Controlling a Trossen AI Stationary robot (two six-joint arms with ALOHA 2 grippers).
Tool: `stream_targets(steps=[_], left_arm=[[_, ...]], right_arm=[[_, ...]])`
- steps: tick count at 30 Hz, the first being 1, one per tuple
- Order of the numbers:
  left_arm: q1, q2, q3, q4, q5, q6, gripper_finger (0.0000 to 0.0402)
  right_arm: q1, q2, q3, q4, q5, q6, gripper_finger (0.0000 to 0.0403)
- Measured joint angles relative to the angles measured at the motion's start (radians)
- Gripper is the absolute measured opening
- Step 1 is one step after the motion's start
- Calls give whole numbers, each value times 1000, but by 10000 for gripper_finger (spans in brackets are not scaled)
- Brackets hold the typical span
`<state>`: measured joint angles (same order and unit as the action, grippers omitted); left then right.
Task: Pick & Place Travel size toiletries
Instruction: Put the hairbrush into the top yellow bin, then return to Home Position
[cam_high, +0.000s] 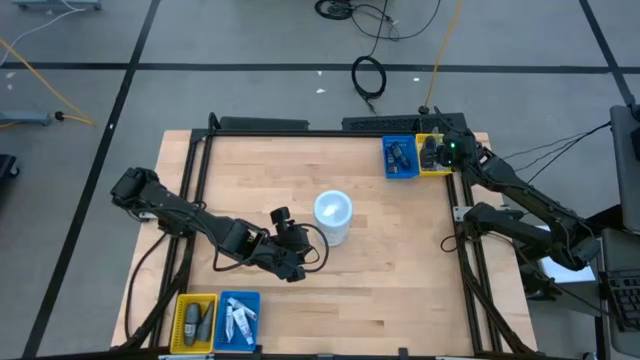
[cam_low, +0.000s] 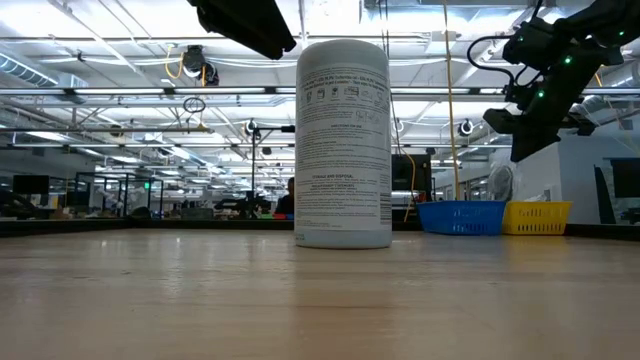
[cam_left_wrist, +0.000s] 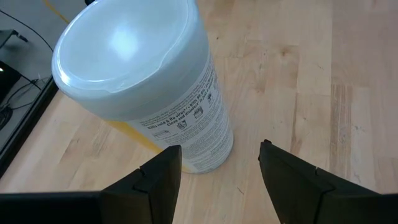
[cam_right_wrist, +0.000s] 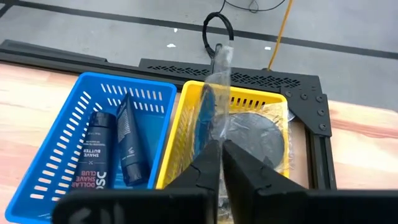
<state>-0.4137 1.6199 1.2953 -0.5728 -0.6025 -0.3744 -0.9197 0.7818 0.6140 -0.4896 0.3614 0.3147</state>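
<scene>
My right gripper hangs above the far-right yellow tray, shut on a thin clear-wrapped packet. In that tray lies a dark grey round disc. The blue tray beside it holds two small dark tubes. My left gripper stands open near the table's middle, its fingers short of the white cylinder, which stands upright on its base. The near-left yellow tray holds dark items, and the blue tray next to it holds white tubes. My right gripper pinches the packet's near edge between its two fingertips. The fingers slant down toward the far-right corner. The packet sticks out edge-on beyond the fingertips, lifted clear above the yellow tray.
The white cylinder stands at the table's middle, right in front of my left gripper. A black frame runs round the table's edges. Bare wood lies between the cylinder and the right rail.
</scene>
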Motion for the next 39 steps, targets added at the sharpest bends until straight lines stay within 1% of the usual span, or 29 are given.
stream_targets(steps=[3,13,17,22,25,29,31,35,37,39], left_arm=[[0,0,0,0,0,0,214],[0,0,0,1,0,0,214],[0,0,0,1,0,0,214],[8,0,0,1,-1,0,214],[17,0,0,1,-1,-1,214],[23,0,0,1,-1,-2,214],[22,0,0,0,0,-1,214],[6,0,0,3,-1,42,214],[-3,0,0,31,-1,54,214],[-15,-1,0,67,-1,63,214]], right_arm=[[0,0,0,0,0,-17,27],[0,0,0,0,1,-43,140],[0,-4,0,0,2,-64,170],[0,-53,0,35,3,-101,185],[0,-98,0,59,4,-129,187],[1,-159,0,53,-3,-126,182],[7,-188,1,53,-63,-96,179],[48,-224,1,91,-309,-30,177],[92,-233,1,131,-418,5,176],[155,-237,1,175,-504,39,173]])
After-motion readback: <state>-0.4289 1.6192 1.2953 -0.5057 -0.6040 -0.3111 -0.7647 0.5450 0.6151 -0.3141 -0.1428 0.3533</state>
